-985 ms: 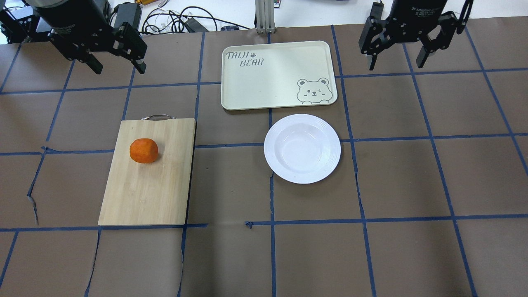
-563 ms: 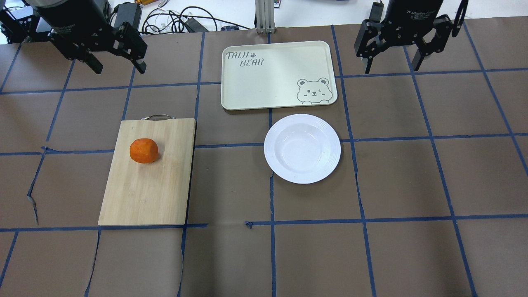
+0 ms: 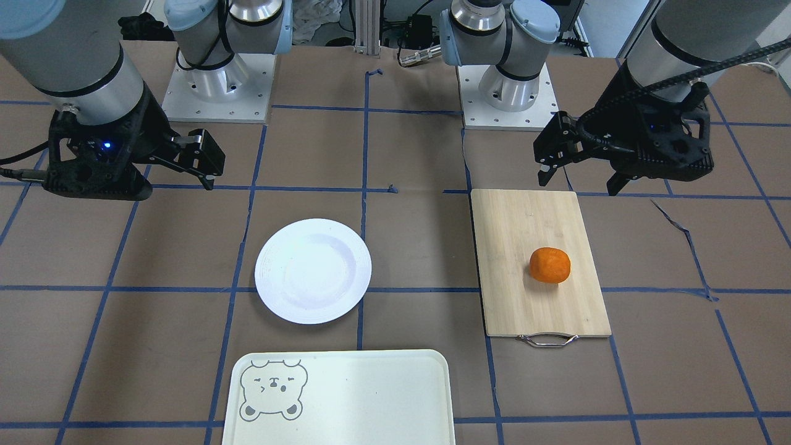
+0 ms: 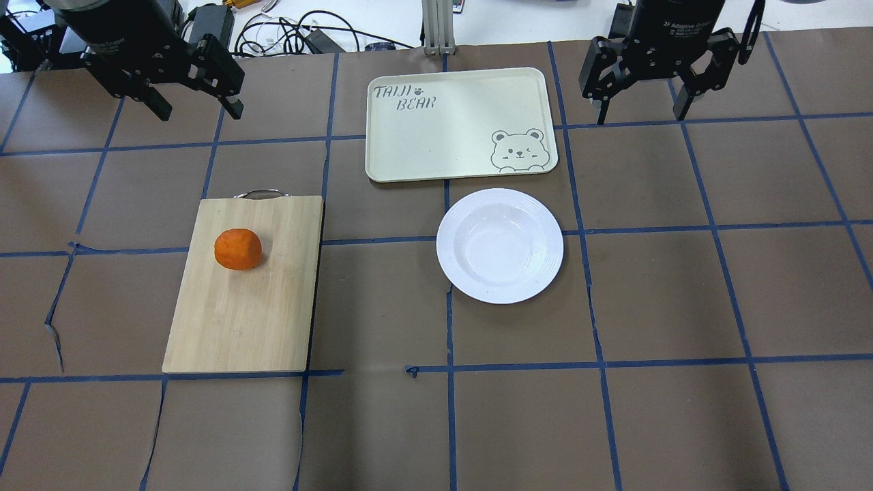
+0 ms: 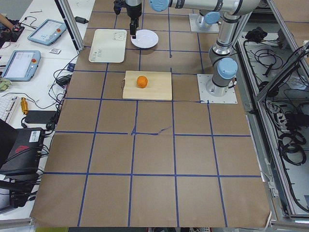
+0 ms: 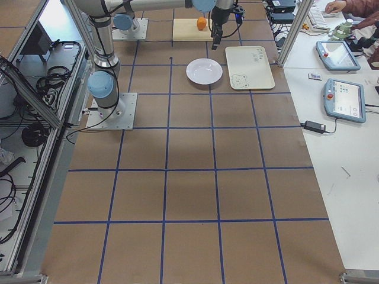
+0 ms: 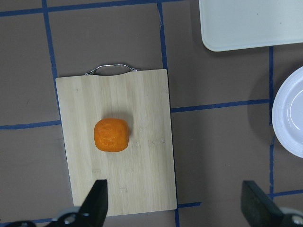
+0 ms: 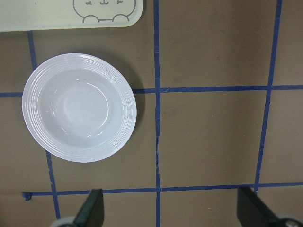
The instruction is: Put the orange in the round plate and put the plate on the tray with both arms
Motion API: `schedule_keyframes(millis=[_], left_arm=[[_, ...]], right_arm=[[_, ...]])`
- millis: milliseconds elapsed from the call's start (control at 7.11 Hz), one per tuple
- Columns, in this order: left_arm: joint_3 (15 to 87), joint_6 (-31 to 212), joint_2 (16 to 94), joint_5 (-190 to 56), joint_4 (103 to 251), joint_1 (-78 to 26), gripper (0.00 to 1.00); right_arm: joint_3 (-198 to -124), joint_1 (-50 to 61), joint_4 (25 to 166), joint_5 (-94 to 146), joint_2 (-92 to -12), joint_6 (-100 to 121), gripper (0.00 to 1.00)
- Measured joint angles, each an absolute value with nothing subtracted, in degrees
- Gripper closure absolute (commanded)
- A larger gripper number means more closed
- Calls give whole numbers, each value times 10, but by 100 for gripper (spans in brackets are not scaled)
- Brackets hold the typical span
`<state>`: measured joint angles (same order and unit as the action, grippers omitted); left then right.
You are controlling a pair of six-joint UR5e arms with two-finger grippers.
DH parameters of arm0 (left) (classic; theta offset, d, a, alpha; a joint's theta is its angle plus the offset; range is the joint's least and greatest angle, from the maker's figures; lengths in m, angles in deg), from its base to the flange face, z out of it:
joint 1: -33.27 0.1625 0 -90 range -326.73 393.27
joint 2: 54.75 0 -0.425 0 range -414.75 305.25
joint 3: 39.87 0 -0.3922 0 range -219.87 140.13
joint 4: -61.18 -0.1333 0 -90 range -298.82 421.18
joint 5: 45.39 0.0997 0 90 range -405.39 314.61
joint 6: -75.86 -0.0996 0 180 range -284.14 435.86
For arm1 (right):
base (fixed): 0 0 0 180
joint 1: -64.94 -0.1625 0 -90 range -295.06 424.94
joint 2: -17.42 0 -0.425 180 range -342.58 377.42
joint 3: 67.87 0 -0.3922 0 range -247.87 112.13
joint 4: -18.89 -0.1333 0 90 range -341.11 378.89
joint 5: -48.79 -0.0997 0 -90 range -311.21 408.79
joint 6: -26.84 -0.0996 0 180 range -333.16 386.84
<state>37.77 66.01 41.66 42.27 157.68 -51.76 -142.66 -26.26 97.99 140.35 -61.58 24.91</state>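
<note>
The left gripper (image 4: 199, 109) hangs spread wide and empty above the table (image 4: 682, 307), and the right gripper (image 4: 641, 112) likewise, probably so each covers its own side. The orange (image 4: 238, 249) lies on the cutting board (image 4: 259, 320) on the left, and the plate (image 4: 500, 245) sits bare just beside the tray (image 4: 443, 136). The tray reads "TAIJI BEAR"; the right gripper's body shows "2F Adaptive".

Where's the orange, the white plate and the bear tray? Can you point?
orange (image 4: 238, 249), overhead view, middle of its skin.
round plate (image 4: 500, 245), overhead view, middle of its empty well.
tray (image 4: 443, 129), overhead view, bare middle of its floor.
</note>
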Motion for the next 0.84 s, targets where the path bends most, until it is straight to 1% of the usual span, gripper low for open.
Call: schedule_keyframes(millis=[844], left_arm=[[380,660,401,425,1583,-516,0]], right_arm=[[-1425,-263,980,1404,-615,250,0]])
